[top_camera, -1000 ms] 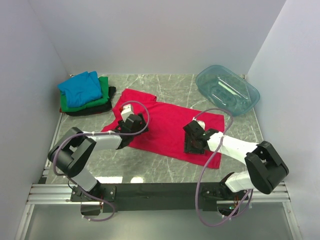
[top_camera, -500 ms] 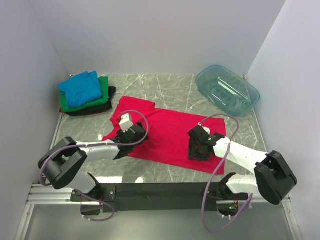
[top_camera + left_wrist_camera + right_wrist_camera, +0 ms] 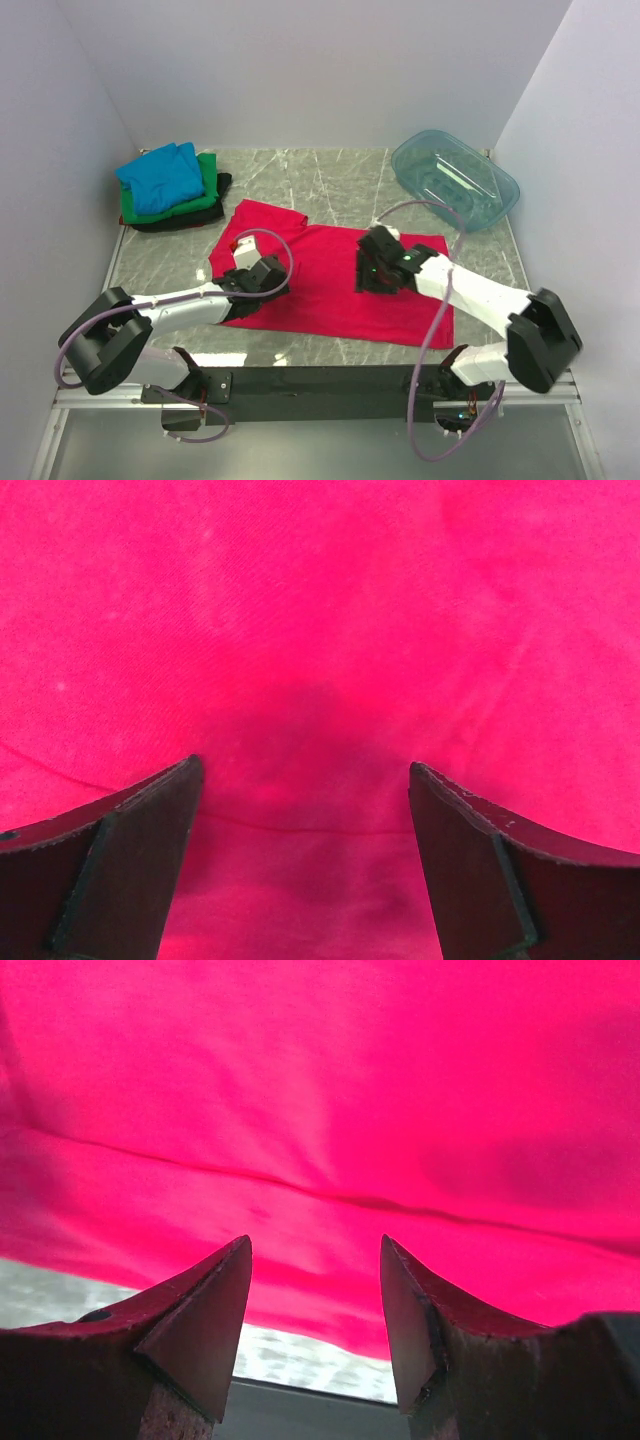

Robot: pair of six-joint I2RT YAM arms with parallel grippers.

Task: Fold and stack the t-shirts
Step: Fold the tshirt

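A grey-green marbled table [image 3: 330,175] sits boxed in by plain pale walls [image 3: 300,70], with a black rail along its near edge. The bright red-pink t-shirt [image 3: 325,300] lies spread flat in the middle of the table. It is soft and matte, its body running left to right, with one sleeve pointing toward the far left. Both arms reach over it. The left gripper [image 3: 262,278] hangs above the shirt's left part. In the left wrist view its dark wedge-shaped fingers [image 3: 110,870] stand wide apart, with unbroken red cloth and a faint seam between them, gripping nothing. The right gripper [image 3: 376,274] is over the right of centre. In the right wrist view its fingers [image 3: 190,1340] are likewise parted and released, above a stitched hem, with a strip of marble showing past the cloth's edge. At the far left corner, close beside the red shirt, is a folded stack with the blue t-shirt [image 3: 160,178] on top, the green t-shirt [image 3: 208,192] under it and the black t-shirt [image 3: 190,220] at the bottom. Their edges are rumpled. At the far right stands a clear teal plastic tub [image 3: 455,180], oval with a rolled rim, its moulded ribs and the marble visible through its walls.
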